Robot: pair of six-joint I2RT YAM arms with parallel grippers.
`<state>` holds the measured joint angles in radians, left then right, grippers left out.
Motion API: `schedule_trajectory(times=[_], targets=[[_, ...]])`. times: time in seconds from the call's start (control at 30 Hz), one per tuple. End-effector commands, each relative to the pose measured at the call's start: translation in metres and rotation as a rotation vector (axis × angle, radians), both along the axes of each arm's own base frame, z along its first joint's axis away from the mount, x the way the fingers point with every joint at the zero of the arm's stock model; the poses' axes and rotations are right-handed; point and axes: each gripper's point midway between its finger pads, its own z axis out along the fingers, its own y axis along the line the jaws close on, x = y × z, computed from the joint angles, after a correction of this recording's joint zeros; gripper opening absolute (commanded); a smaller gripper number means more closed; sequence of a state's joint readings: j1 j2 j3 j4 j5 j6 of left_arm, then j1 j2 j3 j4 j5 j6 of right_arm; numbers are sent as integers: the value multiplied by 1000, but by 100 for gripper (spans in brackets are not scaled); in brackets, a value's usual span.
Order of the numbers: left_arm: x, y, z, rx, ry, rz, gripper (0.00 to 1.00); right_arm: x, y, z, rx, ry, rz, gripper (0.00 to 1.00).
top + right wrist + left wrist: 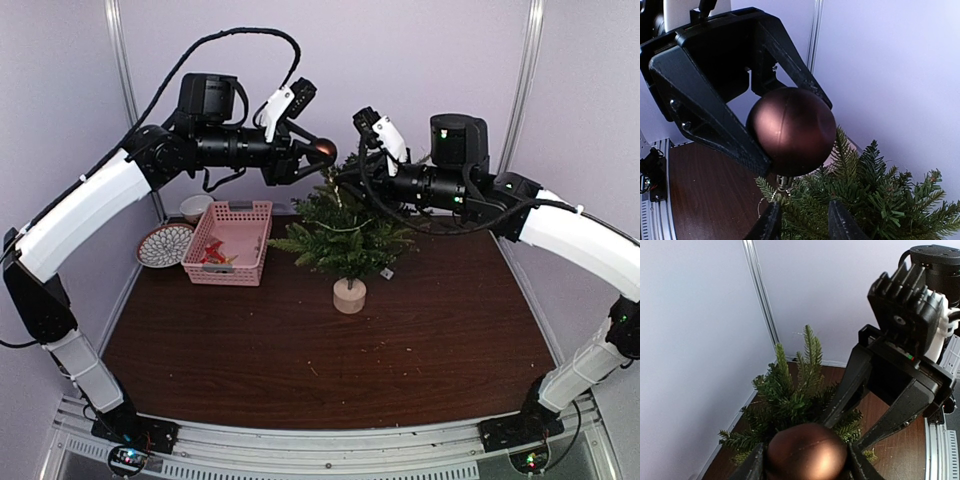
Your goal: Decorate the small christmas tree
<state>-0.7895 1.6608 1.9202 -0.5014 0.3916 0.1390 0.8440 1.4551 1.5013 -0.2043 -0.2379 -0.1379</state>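
Above the tree's tip, my left gripper (320,152) is clenched on a brown ball (791,131), with the cap (784,183) pointing down into the top sprigs. My right gripper (801,222) sits just under it, fingers part apart with needles between them. I cannot tell if they pinch a hanger or only green.

The tree (345,235) stands mid-table on its stump (349,296), just right of the pink basket (225,276).

Risks, my guess:
- The right fingers catch a sprig and not the hanger, so the ball drops once the left lets go.
- The grippers are very close, and a bump could knock the ball loose.
- Pushing down could tip the tree on its small base.

Pose: my left arm reaches in high from the left with the forearm about level. My right arm mirrors it from the right.
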Motion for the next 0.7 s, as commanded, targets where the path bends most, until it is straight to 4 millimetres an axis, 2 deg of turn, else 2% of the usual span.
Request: schedule_trajectory(times=[0.0, 0.3, 0.67], targets=[[2, 0, 1, -4, -33, 16, 39, 1, -2, 13, 7, -31, -24, 32], [7, 5, -9, 18, -34, 54, 38, 1, -4, 9, -15, -30, -33, 26], [-1, 10, -4, -7, -52, 45, 38, -1, -3, 7, -22, -28, -23, 25]])
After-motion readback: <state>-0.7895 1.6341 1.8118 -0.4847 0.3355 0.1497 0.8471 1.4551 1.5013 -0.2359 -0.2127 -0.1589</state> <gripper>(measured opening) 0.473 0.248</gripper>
